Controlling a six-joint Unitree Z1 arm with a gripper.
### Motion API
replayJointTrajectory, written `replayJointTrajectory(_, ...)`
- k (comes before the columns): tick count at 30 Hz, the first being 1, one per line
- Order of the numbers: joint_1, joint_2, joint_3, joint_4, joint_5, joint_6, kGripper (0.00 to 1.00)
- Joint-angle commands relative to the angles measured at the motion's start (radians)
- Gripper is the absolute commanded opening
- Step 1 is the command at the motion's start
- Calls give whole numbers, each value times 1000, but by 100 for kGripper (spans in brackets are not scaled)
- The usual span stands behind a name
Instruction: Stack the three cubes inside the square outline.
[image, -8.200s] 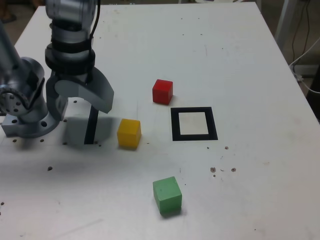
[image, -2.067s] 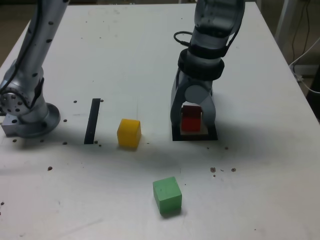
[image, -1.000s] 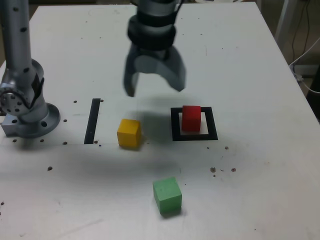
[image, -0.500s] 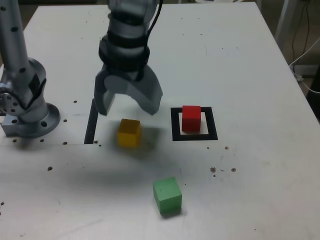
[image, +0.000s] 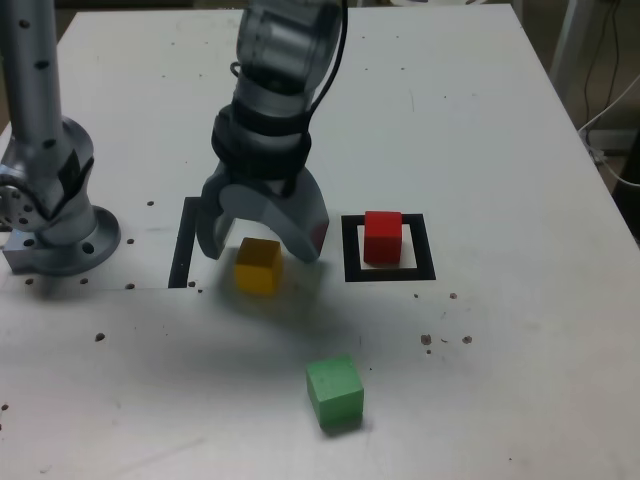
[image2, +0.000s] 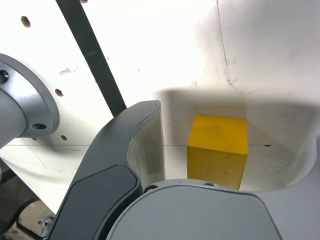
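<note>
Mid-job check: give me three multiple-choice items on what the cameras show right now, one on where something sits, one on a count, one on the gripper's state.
1. Where is the red cube?
A. inside the square outline
B. on the black strip
C. beside the green cube

2. How many cubes stand outside the outline?
A. none
B. one
C. two

3. What is the gripper doing?
A. shut on the red cube
B. open, straddling the yellow cube
C. shut on nothing

Answers: 1 A, the red cube stands within the black frame. 2 C, the yellow cube and the green cube rest on the bare table. 3 B, the wrist view shows gaps between cube and fingers.
</note>
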Motion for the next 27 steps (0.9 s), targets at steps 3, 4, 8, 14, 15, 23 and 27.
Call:
replayJointTrajectory(3,-1,19,-5,-15,-15,-1,72)
replayJointTrajectory(4,-1,21,-5,-22,-17,-1,67)
replayJointTrajectory(8,-1,25,0,-50,-18,-1,47)
replayJointTrajectory(14,-1,23,6,-74,-11,0,22)
replayJointTrajectory(15,-1,22,7,-77,-10,0,20)
replayJointTrajectory(23,-1,22,9,-81,-9,0,18)
replayJointTrajectory(27,-1,21,10,-81,-10,0,18)
